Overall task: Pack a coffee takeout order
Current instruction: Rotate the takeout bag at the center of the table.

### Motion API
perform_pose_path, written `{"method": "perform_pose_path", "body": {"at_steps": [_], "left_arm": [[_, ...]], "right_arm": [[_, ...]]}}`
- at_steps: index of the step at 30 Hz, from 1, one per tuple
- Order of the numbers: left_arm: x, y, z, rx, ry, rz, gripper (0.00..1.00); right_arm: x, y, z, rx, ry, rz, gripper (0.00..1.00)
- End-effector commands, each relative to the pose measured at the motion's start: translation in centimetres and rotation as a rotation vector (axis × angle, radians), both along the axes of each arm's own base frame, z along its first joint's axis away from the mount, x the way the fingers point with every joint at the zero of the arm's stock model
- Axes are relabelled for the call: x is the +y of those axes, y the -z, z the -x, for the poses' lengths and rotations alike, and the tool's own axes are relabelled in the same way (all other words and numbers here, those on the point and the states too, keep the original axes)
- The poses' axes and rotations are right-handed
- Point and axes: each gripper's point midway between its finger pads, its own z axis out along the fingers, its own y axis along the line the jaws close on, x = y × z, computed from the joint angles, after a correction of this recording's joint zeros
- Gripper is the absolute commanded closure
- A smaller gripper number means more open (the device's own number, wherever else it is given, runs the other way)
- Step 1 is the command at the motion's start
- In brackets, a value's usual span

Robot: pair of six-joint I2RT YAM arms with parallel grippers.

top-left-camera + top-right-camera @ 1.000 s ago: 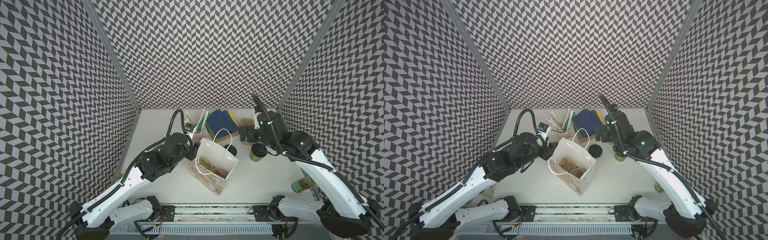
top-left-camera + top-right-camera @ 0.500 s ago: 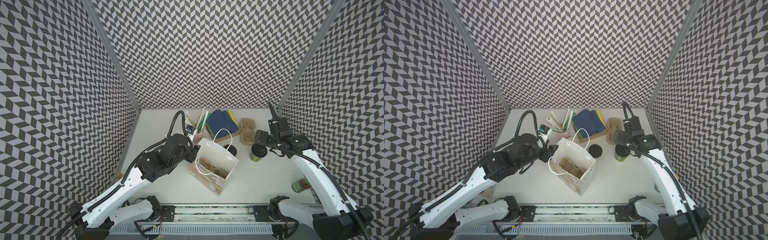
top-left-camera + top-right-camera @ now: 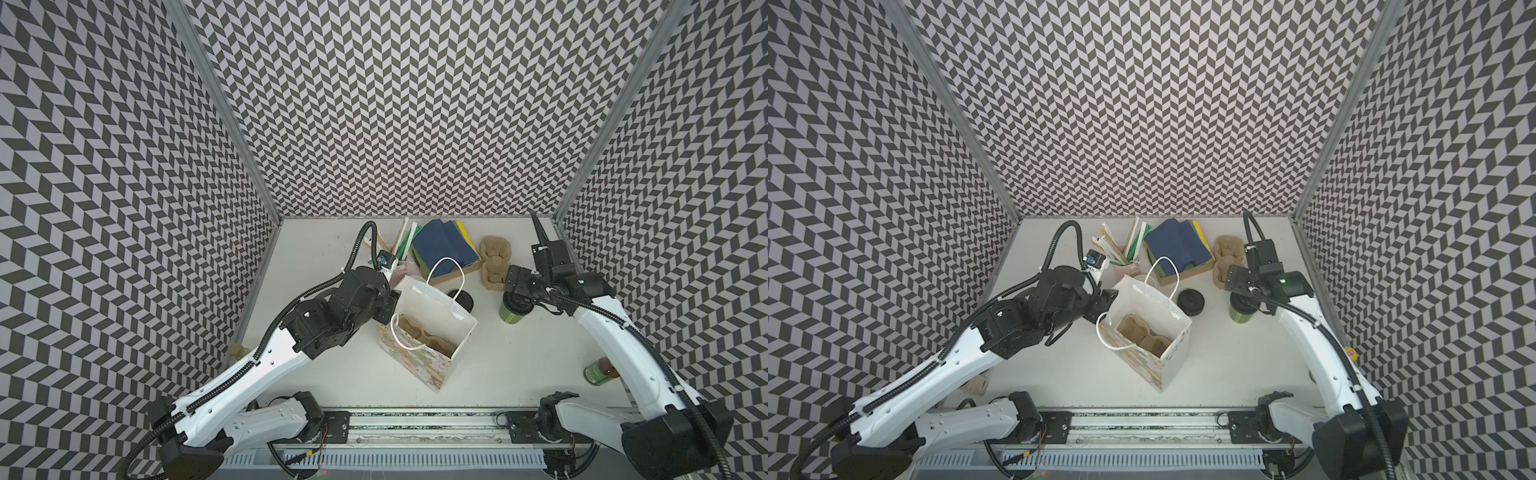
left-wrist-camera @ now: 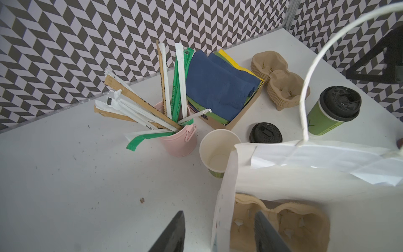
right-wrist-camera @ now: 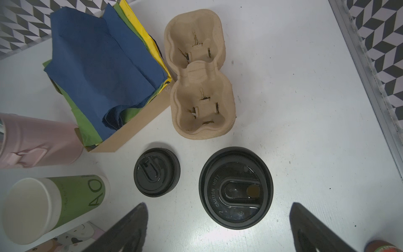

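A white paper bag (image 3: 432, 307) stands open mid-table with a tan cup carrier (image 3: 419, 345) lying inside it. My left gripper (image 4: 220, 212) is open and straddles the bag's wall (image 4: 224, 196): one finger is outside and one is inside above the carrier (image 4: 283, 224), neither touching. My right gripper (image 5: 218, 204) hangs wide open over a green cup (image 3: 512, 324) with a black lid (image 5: 235, 187). A second green cup (image 4: 218, 152), lidless and white inside, stands behind the bag. A loose black lid (image 5: 157, 172) lies beside it. Dark blue napkins (image 3: 1177, 245) fill a cardboard box.
A stack of spare carriers (image 3: 493, 266) sits at the back right, close to my right gripper (image 3: 515, 291). A pink bucket of wrapped straws (image 4: 176, 139) stands behind my left gripper (image 3: 1106, 301). A small bottle (image 3: 597, 372) stands by the right wall.
My right arm has swung out to the right, and its gripper now sits over the lidded cup. The left jaws have narrowed a little around the bag wall.
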Motion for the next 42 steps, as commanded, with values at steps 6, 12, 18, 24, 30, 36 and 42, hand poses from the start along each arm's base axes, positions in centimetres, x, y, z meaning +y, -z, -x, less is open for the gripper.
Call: {"method": "perform_pose_path", "body": {"at_steps": [6,12,18,24,30,36,42], "left_arm": [[-0.6,0.2,-0.3,0.008,0.008,-0.009,0.65],[-0.9,0.3,-0.8,0.013,0.001,-0.019,0.76],[-1.1,0.7,-1.2,0.033,-0.017,-0.026,0.90],[0.0,0.7,-2.2,0.060,-0.082,-0.008,0.98],[0.9,0.9,-3.6,0.083,-0.127,0.015,0.95],[1.0,1.7,-4.8,0.115,-0.167,-0.020,0.88],[1.1,1.5,-5.9,0.107,-0.203,-0.048,0.84]], "right_arm": [[-0.4,0.1,-1.0,-0.032,0.026,0.011,0.01],[-1.1,0.9,-1.1,-0.006,0.063,0.013,0.01],[-1.6,2.7,-1.3,0.052,0.096,-0.012,0.01],[-0.8,4.4,-1.6,0.108,0.071,-0.042,0.02],[-1.0,5.1,-1.5,0.157,0.063,-0.018,0.04],[-1.7,4.9,-0.9,0.132,0.080,0.010,0.06],[-1.4,5.1,-0.7,0.134,0.055,0.004,0.12]]}}
